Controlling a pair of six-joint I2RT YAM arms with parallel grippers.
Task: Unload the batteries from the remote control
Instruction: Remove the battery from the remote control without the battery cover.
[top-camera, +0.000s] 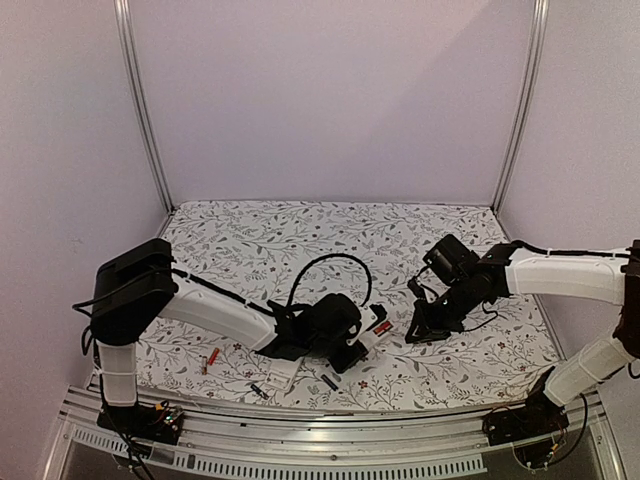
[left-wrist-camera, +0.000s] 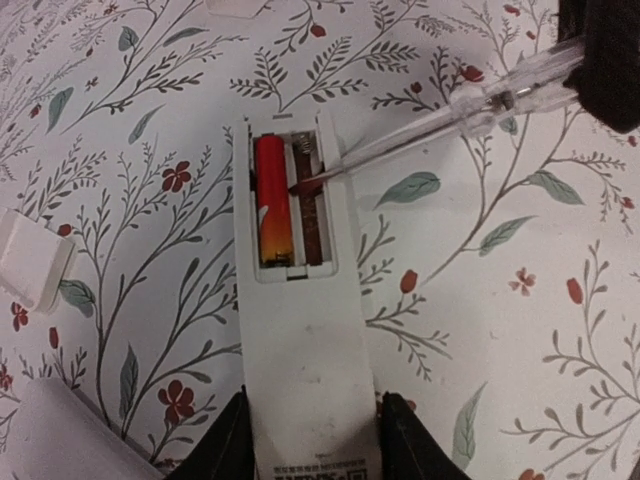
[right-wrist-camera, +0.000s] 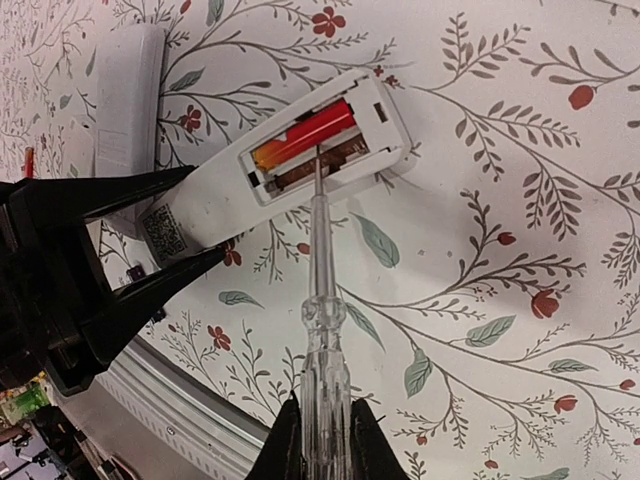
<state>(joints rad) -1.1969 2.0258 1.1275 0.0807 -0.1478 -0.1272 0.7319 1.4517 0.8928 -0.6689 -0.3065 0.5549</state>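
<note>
Floral cloth (left-wrist-camera: 500, 330): remote (left-wrist-camera: 305, 340), QR label (left-wrist-camera: 315, 468) with unreadable print, pinched by left gripper (left-wrist-camera: 312, 440); red-orange battery (left-wrist-camera: 272, 205) in its open bay. Right gripper (right-wrist-camera: 322, 425) clamps screwdriver (right-wrist-camera: 318, 300), tip in neighbouring slot. Loose batteries (top-camera: 211, 356) lie by the near edge.

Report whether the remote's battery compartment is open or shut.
Open: the battery compartment has no cover on it, a red-orange battery lies exposed inside, and the screwdriver tip reaches into the slot beside it.
</note>
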